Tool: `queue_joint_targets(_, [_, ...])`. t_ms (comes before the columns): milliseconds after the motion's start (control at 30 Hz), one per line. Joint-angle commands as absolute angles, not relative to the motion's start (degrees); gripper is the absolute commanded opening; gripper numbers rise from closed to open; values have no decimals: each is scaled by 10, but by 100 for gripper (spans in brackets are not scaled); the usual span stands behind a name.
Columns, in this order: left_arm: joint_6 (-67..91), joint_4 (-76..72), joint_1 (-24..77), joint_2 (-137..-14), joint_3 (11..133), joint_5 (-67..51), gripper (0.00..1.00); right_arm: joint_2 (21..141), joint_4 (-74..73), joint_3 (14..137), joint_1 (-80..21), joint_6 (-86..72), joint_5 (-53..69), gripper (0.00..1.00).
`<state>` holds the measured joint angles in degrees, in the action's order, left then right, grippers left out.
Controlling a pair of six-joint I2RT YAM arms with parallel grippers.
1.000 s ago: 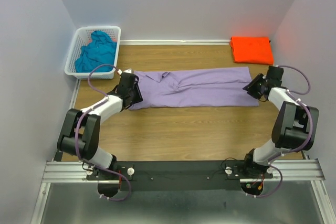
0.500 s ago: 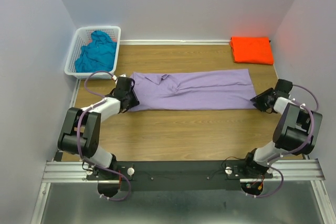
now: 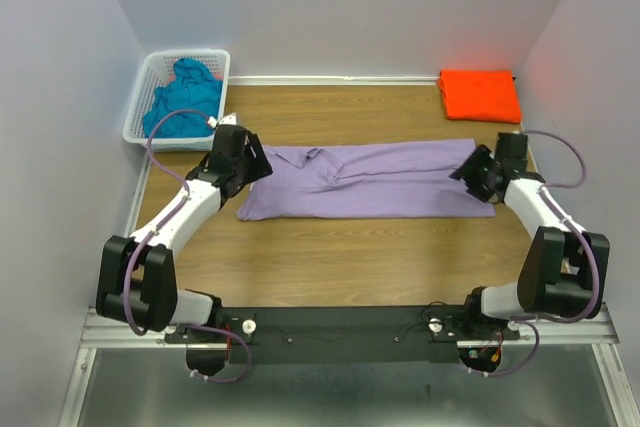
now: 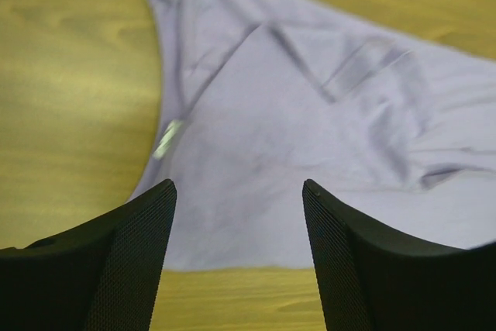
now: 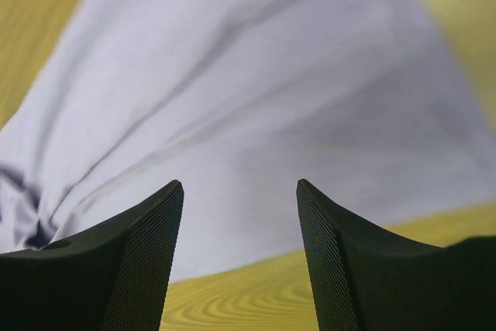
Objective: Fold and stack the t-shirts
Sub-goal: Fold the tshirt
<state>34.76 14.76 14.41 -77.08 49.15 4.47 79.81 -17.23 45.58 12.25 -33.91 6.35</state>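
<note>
The lavender-purple t-shirt [image 3: 365, 180] lies as a long folded strip across the middle of the table; it also shows in the left wrist view [image 4: 310, 137] and in the right wrist view [image 5: 232, 91]. My left gripper [image 3: 256, 164] is open and empty above the strip's left end, its fingers [image 4: 124, 261] apart over the near hem. My right gripper [image 3: 468, 173] is open and empty above the strip's right end. The bright orange t-shirt [image 3: 480, 94] lies folded at the back right. The teal-blue t-shirt [image 3: 184, 97] is bunched in the basket.
The white lattice basket [image 3: 146, 78] stands at the back left corner against the wall. Walls close in the table on the left, back and right. Bare wood [image 3: 350, 257] runs between the purple strip and the arm bases.
Both grippers have let go of the purple shirt and lifted, opening over its ends. The shirt still lies as a folded strip, shifted a little toward the near side.
</note>
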Motion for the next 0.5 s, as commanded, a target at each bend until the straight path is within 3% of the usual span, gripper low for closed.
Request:
queue_joint_targets(0, [344,95,154,-816,535,10,70,822,-167,518,14,-279,95,68])
queue_joint_targets(200, [349,74,173,-936,609,-17,50,876,-110,565,-93,-247,147,65])
queue_joint_targets(467, [375,47,191,-1044,667,-29,43,976,-47,634,-159,-230,188,59])
